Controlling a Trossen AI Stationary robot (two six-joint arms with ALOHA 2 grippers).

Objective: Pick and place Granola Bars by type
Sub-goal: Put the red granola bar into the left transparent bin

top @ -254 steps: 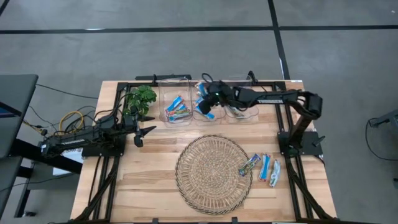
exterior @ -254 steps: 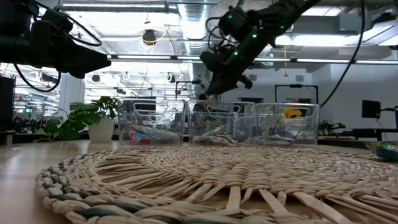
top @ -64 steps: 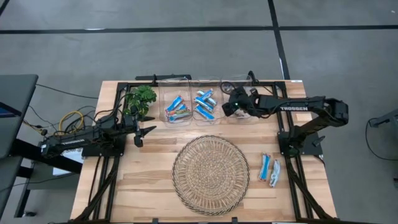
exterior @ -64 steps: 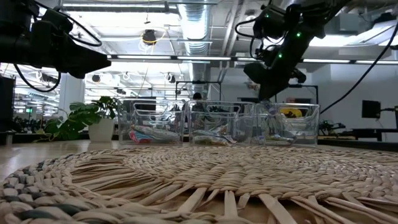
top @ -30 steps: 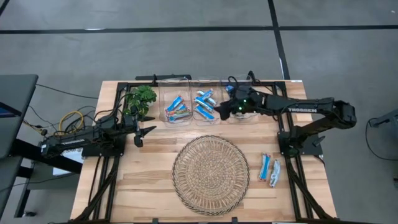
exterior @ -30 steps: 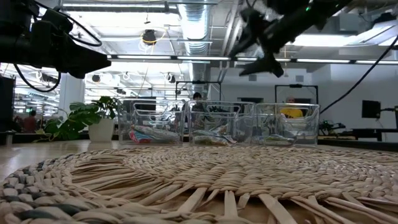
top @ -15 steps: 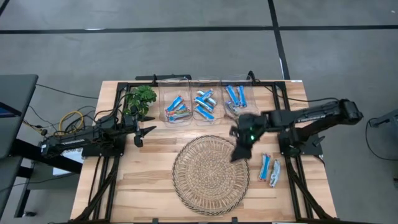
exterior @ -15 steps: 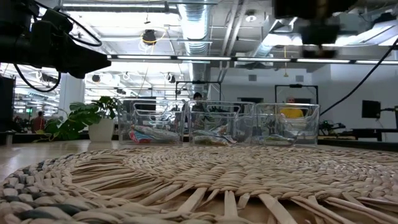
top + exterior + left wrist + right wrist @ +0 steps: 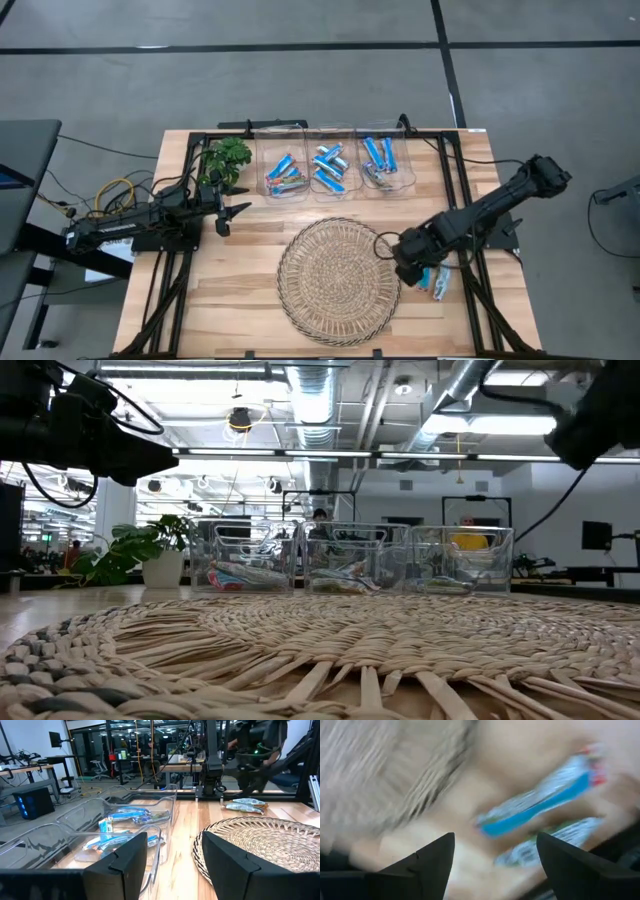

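Two Granola Bars lie side by side on the table just right of the round wicker mat (image 9: 338, 280): a bright blue one (image 9: 427, 272) and a paler one (image 9: 442, 280). Further bars lie in the three clear bins (image 9: 330, 168) at the far edge. My right gripper (image 9: 405, 262) hovers open at the mat's right rim, right beside the two loose bars. In its wrist view the blue bar (image 9: 540, 800) and the pale bar (image 9: 550, 845) lie just beyond its open fingers (image 9: 495, 845). My left gripper (image 9: 232, 212) waits open at the table's left side.
A small potted plant (image 9: 225, 160) stands left of the bins. The right arm (image 9: 600, 410) shows blurred at the upper right of the low view. Bare wood lies between the bins and the mat (image 9: 330, 210).
My right gripper has swung from above the middle bin toward the table's near edge and down, ending at the mat's right rim beside the two loose bars. Its fingers have opened and hold nothing. A third bar at the mat's right rim is gone; the other two have not moved.
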